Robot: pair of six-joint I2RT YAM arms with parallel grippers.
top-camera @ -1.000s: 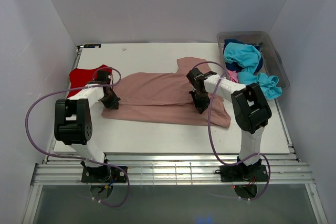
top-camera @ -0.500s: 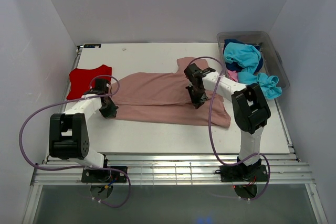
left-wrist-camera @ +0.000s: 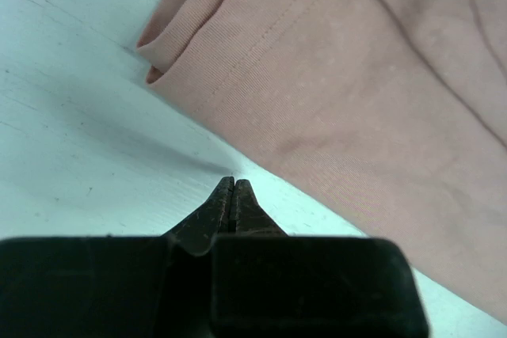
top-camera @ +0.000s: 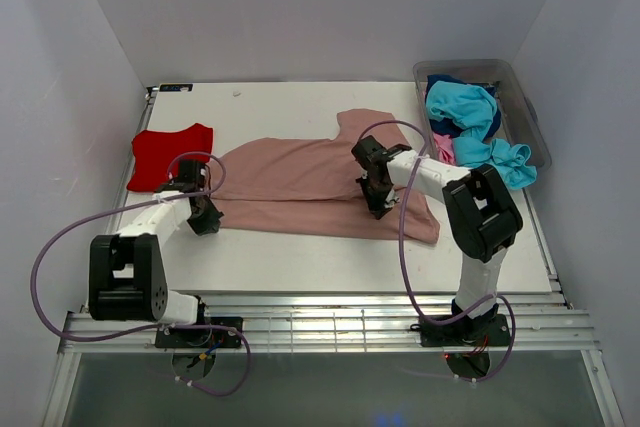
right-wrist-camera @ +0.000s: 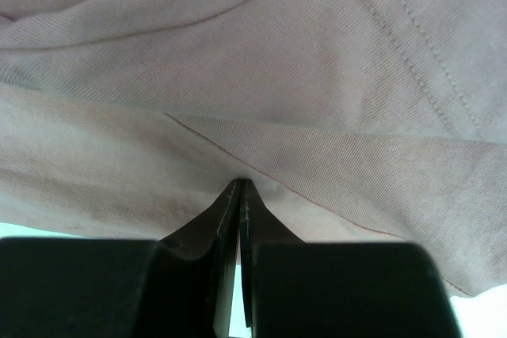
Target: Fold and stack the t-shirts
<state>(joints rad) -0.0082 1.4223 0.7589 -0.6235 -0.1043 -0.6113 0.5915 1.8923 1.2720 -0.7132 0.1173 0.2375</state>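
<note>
The dusty-pink t-shirt [top-camera: 300, 182] lies folded lengthwise across the middle of the table. It also shows in the left wrist view [left-wrist-camera: 356, 77] and the right wrist view [right-wrist-camera: 238, 77]. My left gripper [top-camera: 203, 215] is shut and empty. Its tips [left-wrist-camera: 234, 181] rest on bare table just off the shirt's near-left hem corner. My right gripper [top-camera: 378, 203] is shut over the shirt's right half, its tips [right-wrist-camera: 240, 183] touching the cloth at a crease. I see no cloth between the jaws. The red t-shirt [top-camera: 170, 155] lies flat at the far left.
A clear grey plastic bin [top-camera: 525, 112] stands at the back right, holding turquoise [top-camera: 462, 107], navy [top-camera: 493, 125] and bright pink [top-camera: 443, 145] tees. The white table [top-camera: 300, 252] ends at a metal rail in front. Purple cables loop from both arms.
My left arm has moved and its gripper has slid toward the near edge, off the shirt's left end onto the table. My right gripper has shifted slightly over the shirt.
</note>
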